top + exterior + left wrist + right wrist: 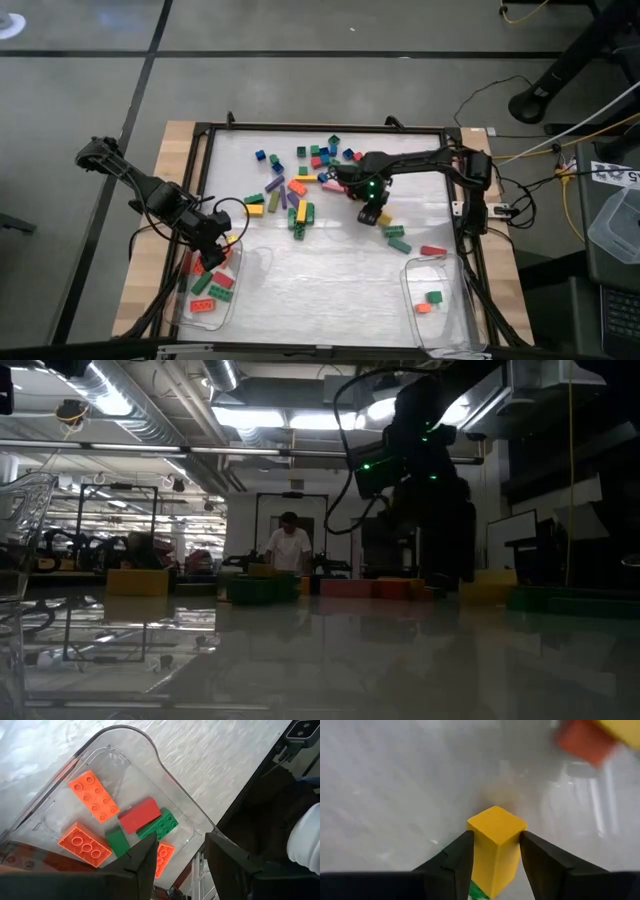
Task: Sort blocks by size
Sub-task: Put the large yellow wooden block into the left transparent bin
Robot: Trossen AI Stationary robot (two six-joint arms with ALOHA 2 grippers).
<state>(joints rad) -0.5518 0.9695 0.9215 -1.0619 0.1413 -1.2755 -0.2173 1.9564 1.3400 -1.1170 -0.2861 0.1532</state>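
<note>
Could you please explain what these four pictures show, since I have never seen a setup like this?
This is a robot with two dark arms at a table, each ending in a two-finger claw. One picture looks straight down on the table, one looks level across it, and two come from cameras on the wrists.

Loose toy blocks in many colours lie scattered on the white table. Two clear tubs sit at the near corners: the left tub holds several orange, red and green blocks, the right tub only two.

The right claw is shut on a yellow block above the table's middle. The left claw hangs open and empty over the left tub. A person stands far back in the room.
</note>
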